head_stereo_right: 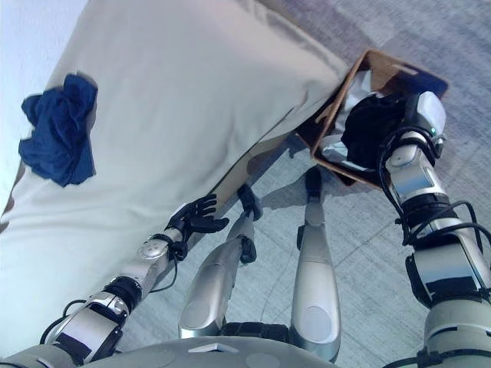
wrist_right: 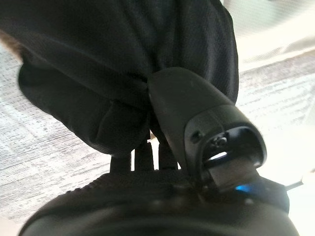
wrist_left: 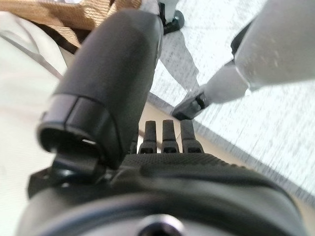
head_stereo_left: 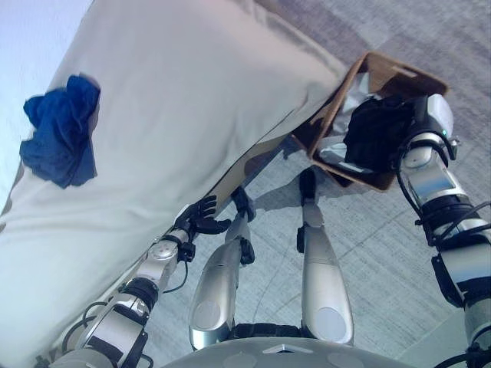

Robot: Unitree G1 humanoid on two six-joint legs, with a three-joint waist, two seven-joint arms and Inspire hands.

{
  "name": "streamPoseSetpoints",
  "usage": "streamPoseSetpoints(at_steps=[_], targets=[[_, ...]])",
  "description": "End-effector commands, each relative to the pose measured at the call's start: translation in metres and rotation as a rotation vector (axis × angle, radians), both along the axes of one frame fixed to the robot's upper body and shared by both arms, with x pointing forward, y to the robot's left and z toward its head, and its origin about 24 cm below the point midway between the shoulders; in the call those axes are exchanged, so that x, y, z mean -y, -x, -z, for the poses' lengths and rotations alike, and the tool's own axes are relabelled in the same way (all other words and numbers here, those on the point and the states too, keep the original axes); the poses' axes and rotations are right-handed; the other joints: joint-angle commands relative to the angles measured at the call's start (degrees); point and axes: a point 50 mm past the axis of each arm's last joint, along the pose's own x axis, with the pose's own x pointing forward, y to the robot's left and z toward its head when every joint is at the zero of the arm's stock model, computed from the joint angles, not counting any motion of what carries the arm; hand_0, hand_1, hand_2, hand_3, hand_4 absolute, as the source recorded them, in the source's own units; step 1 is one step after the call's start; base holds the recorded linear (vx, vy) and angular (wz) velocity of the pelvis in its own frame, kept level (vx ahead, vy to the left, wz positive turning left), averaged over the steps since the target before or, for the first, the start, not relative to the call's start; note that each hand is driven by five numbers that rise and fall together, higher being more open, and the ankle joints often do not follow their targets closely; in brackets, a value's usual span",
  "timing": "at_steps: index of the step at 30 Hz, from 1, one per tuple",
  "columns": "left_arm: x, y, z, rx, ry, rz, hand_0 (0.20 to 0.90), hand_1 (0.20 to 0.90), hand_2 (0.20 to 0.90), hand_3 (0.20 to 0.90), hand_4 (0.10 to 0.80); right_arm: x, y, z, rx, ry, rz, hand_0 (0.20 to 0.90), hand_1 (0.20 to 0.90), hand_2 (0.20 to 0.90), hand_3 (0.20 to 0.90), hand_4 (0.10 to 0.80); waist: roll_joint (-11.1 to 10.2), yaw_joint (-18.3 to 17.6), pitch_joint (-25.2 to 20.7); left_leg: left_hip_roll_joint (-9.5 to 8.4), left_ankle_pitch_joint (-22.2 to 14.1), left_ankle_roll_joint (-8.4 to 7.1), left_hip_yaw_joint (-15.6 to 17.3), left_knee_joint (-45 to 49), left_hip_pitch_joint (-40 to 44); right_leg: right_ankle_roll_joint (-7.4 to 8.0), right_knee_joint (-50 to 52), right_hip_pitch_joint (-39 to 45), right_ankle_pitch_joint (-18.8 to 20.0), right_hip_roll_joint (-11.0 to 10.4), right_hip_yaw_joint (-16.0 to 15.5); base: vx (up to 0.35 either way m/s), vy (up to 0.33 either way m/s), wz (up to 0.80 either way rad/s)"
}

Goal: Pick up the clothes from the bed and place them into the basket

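A crumpled blue garment (head_stereo_left: 61,130) lies on the beige bed (head_stereo_left: 199,84), far out at my left. A brown basket (head_stereo_left: 331,107) stands on the floor past the bed's corner. My right hand (wrist_right: 197,118) is shut on a black garment (head_stereo_left: 374,132), thumb and fingers pinching its cloth (wrist_right: 123,59). The bundle hangs in the basket's mouth and hides the fingers from above. Down by the bed's near edge my left hand (head_stereo_left: 201,218) is open and holds nothing, well short of the blue garment.
Something white (head_stereo_left: 334,152) shows inside the basket under the black garment. The bed's sheet overhangs its side, right beside the basket. Grey carpet (head_stereo_left: 383,253) covers the floor between bed and basket.
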Motion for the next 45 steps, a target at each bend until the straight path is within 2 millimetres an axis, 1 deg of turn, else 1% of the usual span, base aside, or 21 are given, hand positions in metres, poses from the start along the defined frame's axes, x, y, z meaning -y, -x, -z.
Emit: streamPoseSetpoints(at_steps=[1, 4, 5, 6, 7, 8, 9, 12, 15, 18, 21, 22, 23, 26, 27, 30, 34, 37, 40, 41, 45], targets=[[0.004, 0.016, 0.005, 0.019, 0.047, -0.016, 0.9, 0.9, 0.9, 0.9, 0.8, 0.016, 0.007, -0.059, 0.227, 0.155, 0.126, 0.3, 0.3, 0.3, 0.2, 0.1, 6.6, 0.4, -1.2, -2.12, -6.9, -0.97, -10.2, 11.6, -10.4, -2.73, 13.4, -5.4, -12.4, 0.8, -8.6, -0.017, -0.114, 0.55], [0.004, 0.018, 0.005, 0.028, 0.052, -0.007, 0.9, 0.9, 0.9, 0.9, 0.8, 0.019, 0.006, -0.07, 0.265, 0.159, 0.193, 0.3, 0.3, 0.3, 0.2, 0.1, 7.6, 1.4, -1.2, -2.04, -6.6, -0.89, -11.0, 13.5, -14.5, -3.21, 17.2, -9.8, -13.8, 0.6, -8.4, -0.001, -0.074, 0.51], [0.005, 0.019, 0.005, 0.029, 0.054, -0.004, 0.9, 0.9, 0.9, 0.9, 0.8, 0.022, 0.006, -0.071, 0.236, 0.146, 0.221, 0.319, 0.319, 0.319, 0.222, 0.122, 7.8, 1.8, -1.2, -1.97, -6.4, -0.87, -11.5, 13.9, -15.8, -3.38, 18.2, -11.1, -14.1, 0.7, -8.1, 0.005, -0.042, 0.35], [0.004, 0.02, 0.006, 0.028, 0.058, -0.006, 0.9, 0.9, 0.9, 0.9, 0.8, 0.026, 0.006, -0.069, 0.183, 0.137, 0.246, 0.9, 0.9, 0.9, 0.9, 0.8, 7.9, 2.0, -1.2, -1.93, -6.4, -0.86, -11.7, 14.4, -16.4, -3.48, 18.7, -11.8, -14.3, 0.7, -8.0, 0.002, -0.028, 0.28], [0.004, 0.02, 0.005, 0.03, 0.057, -0.003, 0.9, 0.9, 0.9, 0.9, 0.8, 0.028, 0.006, -0.066, 0.158, 0.138, 0.257, 0.9, 0.9, 0.9, 0.9, 0.8, 8.0, 2.2, -1.2, -1.9, -6.3, -0.85, -11.7, 14.4, -16.7, -3.55, 18.9, -12.0, -14.3, 0.8, -8.0, 0.005, -0.017, 0.33], [0.004, 0.02, 0.005, 0.031, 0.059, -0.001, 0.9, 0.9, 0.9, 0.9, 0.8, 0.037, 0.008, -0.058, 0.055, 0.154, 0.284, 0.9, 0.9, 0.9, 0.9, 0.8, 8.2, 2.6, -1.2, -1.7, -5.9, -0.76, -11.9, 14.1, -17.2, -3.76, 19.3, -12.5, -14.5, 0.9, -7.9, 0.008, -0.023, 0.29], [0.004, 0.02, 0.004, 0.031, 0.059, 0.002, 0.9, 0.9, 0.9, 0.9, 0.8, 0.044, 0.011, -0.049, 0.011, 0.116, 0.299, 0.9, 0.9, 0.9, 0.9, 0.8, 8.2, 2.9, -1.2, -1.63, -5.7, -0.61, -12.3, 14.2, -17.6, -3.88, 19.8, -12.7, -14.6, 0.9, -7.9, 0.021, -0.025, 0.31], [-0.003, 0.02, 0.002, 0.025, 0.049, 0.008, 0.9, 0.9, 0.9, 0.9, 0.8, 0.049, 0.015, -0.039, -0.009, 0.11, 0.31, 0.9, 0.9, 0.9, 0.9, 0.8, 7.5, 3.0, -1.2, -1.72, -6.0, -0.37, -13.1, 14.9, -17.1, -3.98, 20.2, -11.9, -14.8, 1.1, -8.1, 0.024, -0.009, 0.25], [-0.01, 0.02, 0.001, 0.019, 0.031, 0.001, 0.9, 0.9, 0.9, 0.9, 0.8, 0.045, 0.013, -0.038, 0.0, 0.154, 0.249, 0.9, 0.9, 0.9, 0.9, 0.8, 6.2, 3.2, -1.2, -1.88, -6.2, -0.11, -13.5, 14.4, -15.5, -3.75, 18.7, -9.7, -13.9, 1.4, -8.7, 0.009, 0.014, 0.25], [-0.023, 0.022, 0.002, -0.009, 0.012, -0.036, 0.9, 0.9, 0.9, 0.9, 0.8, 0.041, 0.016, -0.043, 0.016, 0.179, 0.189, 0.9, 0.9, 0.9, 0.9, 0.8, 3.8, 2.6, -1.2, -1.45, -6.3, -0.22, -13.3, 12.7, -11.5, -3.31, 15.7, -5.0, -12.7, 1.8, -9.5, 0.028, 0.086, 0.08], [-0.039, 0.028, 0.007, -0.052, -0.014, -0.089, 0.9, 0.9, 0.9, 0.9, 0.8, 0.046, 0.026, -0.043, 0.02, 0.249, 0.154, 0.9, 0.9, 0.9, 0.9, 0.8, 0.4, 1.7, -1.2, -0.59, -6.4, -0.53, -13.1, 10.0, -5.1, -2.38, 11.7, 1.9, -11.5, 2.1, -9.9, 0.045, 0.121, -0.1], [-0.045, 0.029, 0.007, -0.062, -0.025, -0.105, 0.9, 0.9, 0.9, 0.9, 0.8, 0.049, 0.031, -0.043, 0.008, 0.271, 0.152, 0.9, 0.9, 0.9, 0.9, 0.8, -0.7, 1.4, -1.2, -0.37, -6.5, -0.57, -13.0, 9.1, -3.1, -1.97, 10.2, 4.1, -10.9, 2.1, -10.0, -0.039, 0.094, -0.17], [-0.053, 0.028, 0.006, -0.07, -0.037, -0.127, 0.9, 0.9, 0.9, 0.9, 0.8, 0.053, 0.037, -0.042, -0.017, 0.298, 0.151, 0.9, 0.9, 0.9, 0.9, 0.8, -1.9, 1.3, -1.2, 0.11, -5.2, -0.3, -12.6, 8.2, -1.8, -2.04, 8.2, 5.9, -8.7, 2.3, -10.6, -0.036, 0.1, -0.11], [-0.068, 0.034, 0.009, -0.116, -0.06, -0.17, 0.9, 0.9, 0.9, 0.9, 0.8, 0.072, 0.057, -0.034, -0.165, 0.362, 0.208, 0.9, 0.9, 0.9, 0.9, 0.8, -4.6, 0.7, -1.5, 0.55, -5.6, -0.27, -12.4, 6.1, 4.7, -1.25, 4.9, 12.8, -7.9, 2.4, -10.7, 0.05, 0.108, -0.01], [-0.073, 0.038, 0.011, -0.135, -0.067, -0.184, 0.9, 0.9, 0.9, 0.9, 0.8, 0.078, 0.064, -0.032, -0.2, 0.386, 0.234, 0.9, 0.9, 0.9, 0.9, 0.8, -5.3, 0.6, -2.7, 0.74, -5.8, -0.17, -12.2, 5.5, 6.2, -0.96, 3.6, 14.7, -7.5, 2.5, -10.6, 0.133, 0.111, -0.01], [-0.085, 0.058, 0.024, -0.209, -0.076, -0.228, 0.9, 0.9, 0.9, 0.9, 0.8, 0.089, 0.083, -0.041, -0.216, 0.46, 0.277, 0.9, 0.9, 0.9, 0.9, 0.8, -7.3, 0.7, -6.7, 0.97, -6.8, 0.0, -11.5, 3.6, 11.1, -0.27, 0.2, 20.3, -6.9, 2.4, -10.8, 0.181, 0.114, -0.02], [-0.093, 0.082, 0.04, -0.287, -0.076, -0.282, 0.9, 0.9, 0.9, 0.9, 0.8, 0.079, 0.097, -0.057, -0.174, 0.541, 0.258, 0.9, 0.9, 0.9, 0.9, 0.8, -9.0, 0.6, -10.2, 0.44, -8.0, 0.31, -11.2, 2.4, 15.3, 0.24, -3.3, 25.8, -6.4, 2.3, -10.7, 0.109, 0.118, -0.01], [-0.094, 0.103, 0.053, -0.357, -0.074, -0.321, 0.9, 0.9, 0.9, 0.9, 0.8, 0.057, 0.098, -0.071, -0.07, 0.613, 0.151, 0.9, 0.9, 0.9, 0.9, 0.8, -10.2, 0.9, -12.8, -0.18, -9.5, 0.81, -11.1, 2.7, 18.1, 0.82, -5.6, 29.6, -5.9, 1.8, -11.1, 0.132, 0.164, -0.04], [-0.092, 0.117, 0.063, -0.413, -0.075, -0.334, 0.9, 0.9, 0.9, 0.9, 0.8, 0.027, 0.086, -0.081, 0.019, 0.586, -0.057, 0.9, 0.9, 0.9, 0.9, 0.8, -10.9, 2.3, -14.6, -0.92, -11.2, 1.34, -11.4, 4.7, 19.3, 0.93, -6.1, 32.2, -5.9, 1.2, -11.6, 0.111, 0.173, -0.01], [-0.091, 0.121, 0.067, -0.44, -0.079, -0.334, 0.9, 0.9, 0.9, 0.9, 0.8, 0.012, 0.077, -0.081, 0.042, 0.534, -0.177, 0.9, 0.9, 0.9, 0.9, 0.8, -11.2, 3.3, -15.4, -1.27, -11.8, 1.49, -11.8, 5.8, 19.6, 0.86, -6.2, 33.3, -6.1, 1.0, -12.0, 0.138, 0.162, 0.15], [-0.091, 0.137, 0.076, -0.51, -0.137, -0.288, 0.9, 0.9, 0.9, 0.9, 0.8, -0.034, 0.052, -0.063, 0.045, 0.415, -0.522, 0.9, 0.9, 0.9, 0.9, 0.8, -13.1, 7.0, -17.1, -2.28, -14.1, 2.35, -14.1, 9.2, 20.4, 1.06, -5.7, 36.6, -6.7, -0.2, -14.4, 0.168, 0.128, 0.3]])
